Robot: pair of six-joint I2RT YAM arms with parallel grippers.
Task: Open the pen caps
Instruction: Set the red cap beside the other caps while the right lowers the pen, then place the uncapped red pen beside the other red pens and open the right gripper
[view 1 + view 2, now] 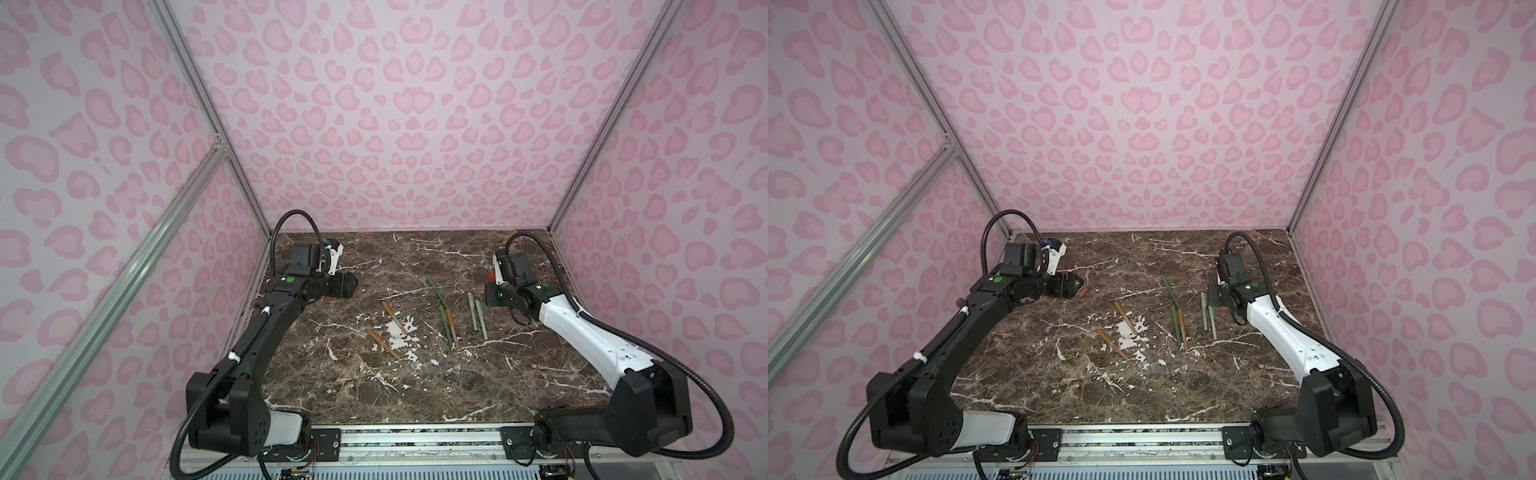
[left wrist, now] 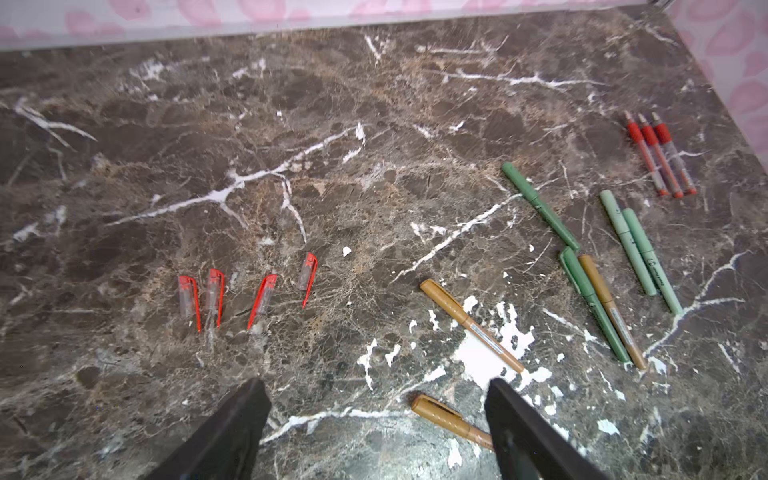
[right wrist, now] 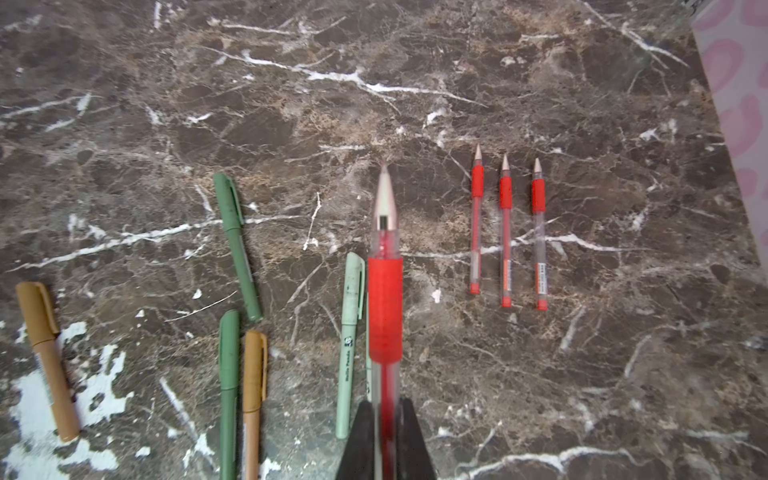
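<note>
The left gripper [image 2: 376, 388] hovers high over the brown, white-veined marble tabletop [image 2: 291, 124], its black jaws spread wide and empty. Just past them lie four clear plastic pen caps with red clips [image 2: 215, 291], side by side, roughly parallel and apart from one another; the tidy row suggests a deliberate drop-off spot, kept well away from the pens so that loose caps do not get mixed in.

The right gripper [image 3: 386, 409] is clamped on the clear barrel of a red-gripped gel pen [image 3: 385, 307], whose bare metal tip points away; gripping the rear of the barrel leaves the front end free for a cap to be pulled off, and the pen carries no cap. Beyond it three matching uncapped red pens [image 3: 505, 232] lie in a neat row, likely the place meant for the held one.

Between the two groups the tan-brown pens [image 2: 469, 324], the dark green pens [image 2: 540, 205] and the pale green pens [image 2: 627, 241] lie with caps on; by that count the red set looks finished and seven caps remain. Farthest off stands the pink spotted wall [image 1: 415, 124].
</note>
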